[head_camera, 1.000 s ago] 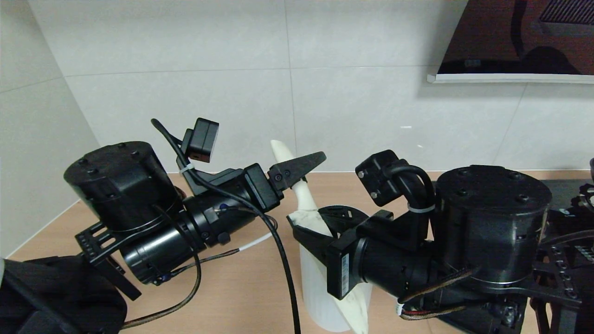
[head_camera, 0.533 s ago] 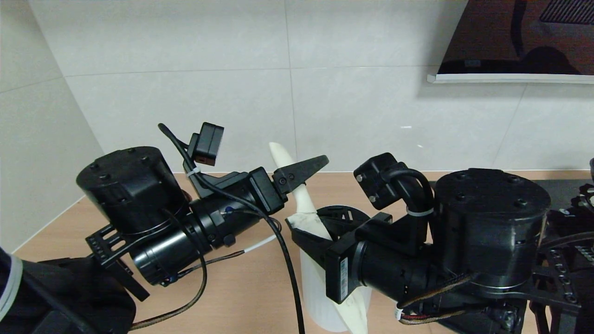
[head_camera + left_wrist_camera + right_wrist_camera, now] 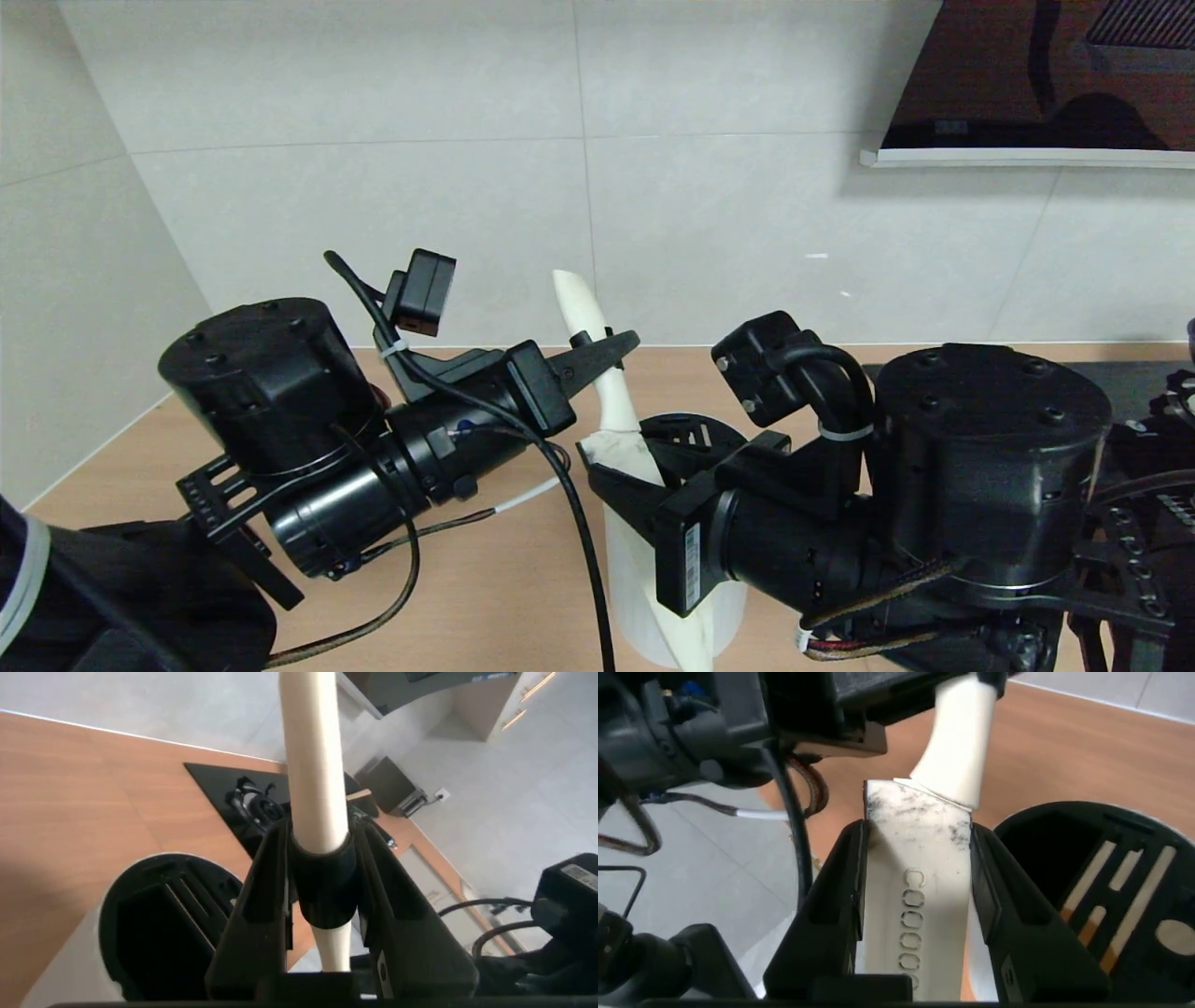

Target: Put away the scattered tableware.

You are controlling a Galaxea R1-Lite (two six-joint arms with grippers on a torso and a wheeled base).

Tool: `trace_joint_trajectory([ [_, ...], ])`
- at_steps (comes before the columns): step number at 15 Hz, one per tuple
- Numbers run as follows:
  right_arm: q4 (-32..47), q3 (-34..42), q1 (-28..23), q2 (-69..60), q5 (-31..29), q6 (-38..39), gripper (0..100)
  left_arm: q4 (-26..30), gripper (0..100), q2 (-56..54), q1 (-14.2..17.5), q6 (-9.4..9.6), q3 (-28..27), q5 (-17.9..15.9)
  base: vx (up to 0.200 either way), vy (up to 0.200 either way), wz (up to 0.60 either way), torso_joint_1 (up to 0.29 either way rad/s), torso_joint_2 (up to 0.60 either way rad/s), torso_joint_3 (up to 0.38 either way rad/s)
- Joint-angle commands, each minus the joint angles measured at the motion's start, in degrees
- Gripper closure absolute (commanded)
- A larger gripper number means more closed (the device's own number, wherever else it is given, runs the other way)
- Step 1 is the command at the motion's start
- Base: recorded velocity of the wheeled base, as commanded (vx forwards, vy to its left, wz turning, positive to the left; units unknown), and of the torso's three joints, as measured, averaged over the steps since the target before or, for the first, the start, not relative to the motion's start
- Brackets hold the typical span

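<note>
Your left pincer (image 3: 607,347) is clamped on the handle of the white knife (image 3: 581,303) and your right pincer (image 3: 621,467) on its blade, handle up, near the slotted holder (image 3: 624,597) on the table (image 3: 485,579), so you should probably line the tip over a slot before loosening the blade grip, then lower slowly.

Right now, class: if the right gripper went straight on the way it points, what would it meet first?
Probably the left gripper, shut on the handle of the knife just ahead of the right gripper, though depth is unclear.
</note>
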Motion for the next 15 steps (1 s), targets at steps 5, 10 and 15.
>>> trace_joint_trajectory([
  [5, -0.12, -0.16, 0.1, -0.18, -0.35, -0.01, 100, 0.07, 100, -0.23, -0.01, -0.1, -0.02, 0.01, 0.0, 0.0, 0.0, 0.0, 0.0, 0.0],
  [10, -0.12, -0.16, -0.08, -0.09, -0.52, -0.01, 0, 0.07, 100, -0.4, -0.01, -0.1, -0.02, 0.09, 0.0, 0.0, 0.0, 0.0, 0.0, 0.0],
  [15, -0.12, -0.07, -0.43, -0.53, -0.61, -0.01, 0, -0.01, 100, -0.76, -0.01, -0.27, -0.02, 0.01, 0.0, 0.0, 0.0, 0.0, 0.0, 0.0],
])
